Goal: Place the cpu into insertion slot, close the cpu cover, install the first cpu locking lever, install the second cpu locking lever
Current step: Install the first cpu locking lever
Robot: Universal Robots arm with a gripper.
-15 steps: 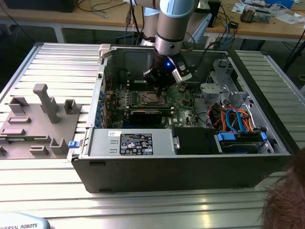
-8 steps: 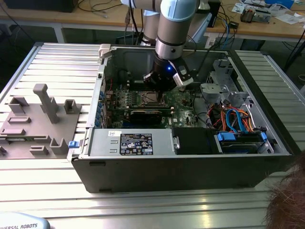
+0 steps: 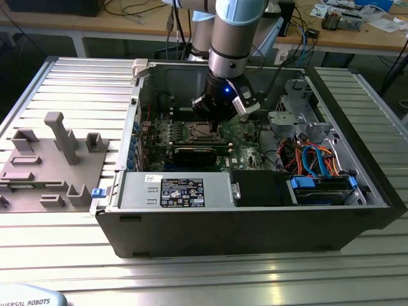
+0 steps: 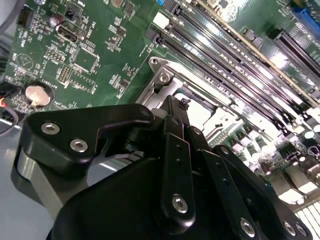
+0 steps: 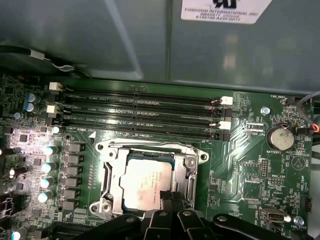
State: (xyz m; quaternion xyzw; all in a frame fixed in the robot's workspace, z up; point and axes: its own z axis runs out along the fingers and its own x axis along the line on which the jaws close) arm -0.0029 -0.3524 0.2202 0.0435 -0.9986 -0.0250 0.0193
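The cpu (image 5: 146,181), a small square chip with a silver-grey top, sits in the socket on the green motherboard (image 5: 240,170). The cpu cover (image 5: 108,172), a silvery frame with a square window, lies flat around it. My gripper (image 5: 172,198) hangs over the socket's near edge, its black fingers drawn together with nothing between them and their tips at the cpu's rim. In the second wrist view the gripper (image 4: 176,106) points down at the socket frame (image 4: 161,80). In the exterior view the gripper (image 3: 214,118) reaches into the open computer case (image 3: 255,229) above the socket (image 3: 203,132).
Long black memory slots (image 5: 145,115) run beside the socket, and a coin battery (image 5: 281,136) sits farther along the board. In the case are a power supply (image 3: 172,191), a black card (image 3: 194,153) and a drive bay with coloured cables (image 3: 312,159). A grey fixture (image 3: 51,159) stands outside the case on the exterior view's left.
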